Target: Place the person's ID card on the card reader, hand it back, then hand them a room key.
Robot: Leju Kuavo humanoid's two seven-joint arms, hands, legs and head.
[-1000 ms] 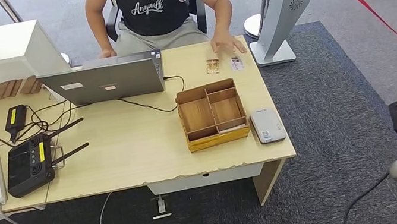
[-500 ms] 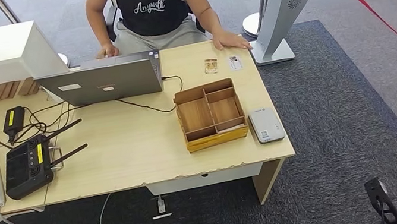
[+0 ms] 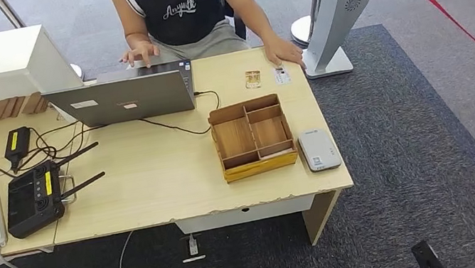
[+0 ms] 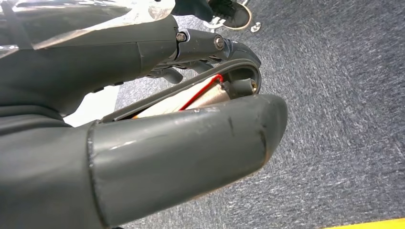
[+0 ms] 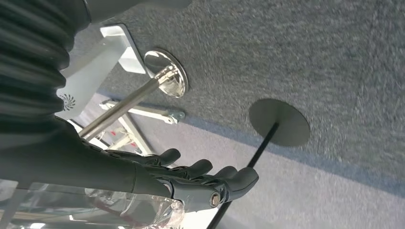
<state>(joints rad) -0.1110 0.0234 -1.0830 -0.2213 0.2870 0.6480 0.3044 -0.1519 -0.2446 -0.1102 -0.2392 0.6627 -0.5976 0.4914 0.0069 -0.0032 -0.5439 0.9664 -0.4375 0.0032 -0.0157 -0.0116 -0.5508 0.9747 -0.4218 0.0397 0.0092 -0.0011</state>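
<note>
Across the left and middle of the head view runs the wooden desk [image 3: 156, 183], with a person's hand [image 3: 283, 51] resting at its far right edge beside the ID card [image 3: 281, 74]; a second card [image 3: 253, 78] lies just left of it. Nearer, the compartment tray [image 3: 253, 137] sits just left of the card reader [image 3: 318, 150]. Right hand [image 5: 191, 179] hangs over carpet, fingers slightly spread, holding nothing. Left hand [image 4: 181, 143]: fingers curled toward the thumb

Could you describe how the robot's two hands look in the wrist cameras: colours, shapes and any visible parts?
The left hand has a thick, rounded grey thumb with small scuffs, darker fingers fixed with silver screws, a thin red wire beside a pale inner part, and clear plastic film near the wrist. The right hand has a grey ribbed cover, glossy dark fingers with rounded tips, a silver screw and a clear plastic wrap.
</note>
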